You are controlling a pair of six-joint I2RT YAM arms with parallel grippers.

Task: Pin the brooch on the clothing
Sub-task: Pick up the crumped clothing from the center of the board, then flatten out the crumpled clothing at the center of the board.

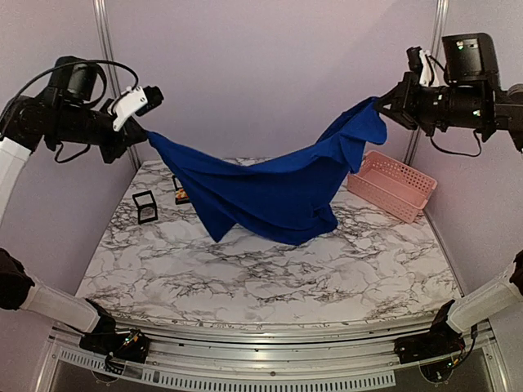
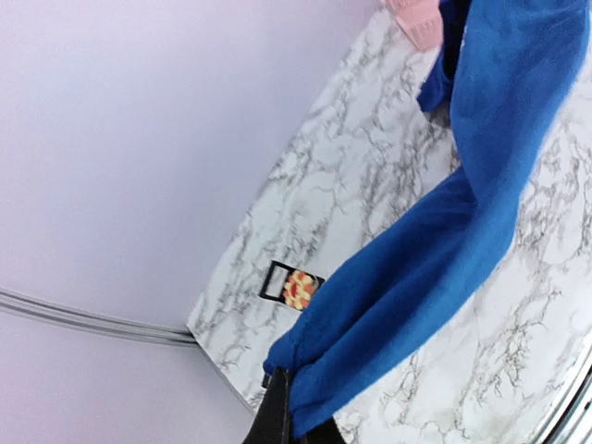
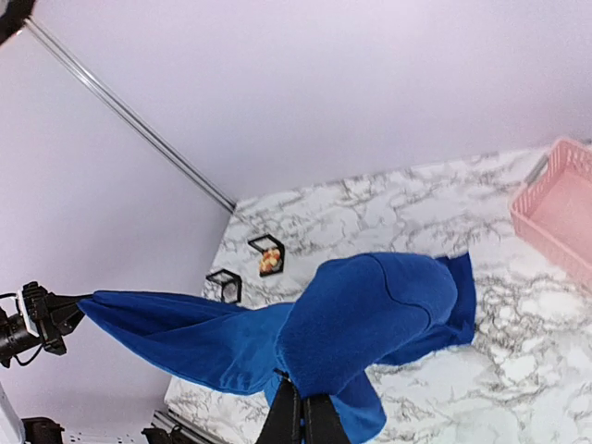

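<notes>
The brooch (image 2: 298, 289) sits in its small black box (image 2: 275, 280) near the far left corner of the marble table (image 1: 270, 278), and nothing is touching it. A second black square piece (image 1: 145, 206) stands just beside it. From the top view the box is half hidden behind the clothing (image 1: 270, 196), which I have slung in the air like a hammock. The left gripper (image 1: 145, 131) is clamped on one end and the right gripper (image 1: 382, 106) on the other. The middle sags until its lowest fold touches the tabletop. The shirt is bunched and I can't see any print from any camera, so I can't tell which face is up. A pink basket (image 1: 392, 184) sits at the far right, apart from the cloth.

I judge this to be early: the shirt is lifted but not yet spread flat. Picking up and pinning the brooch are not yet begun
</notes>
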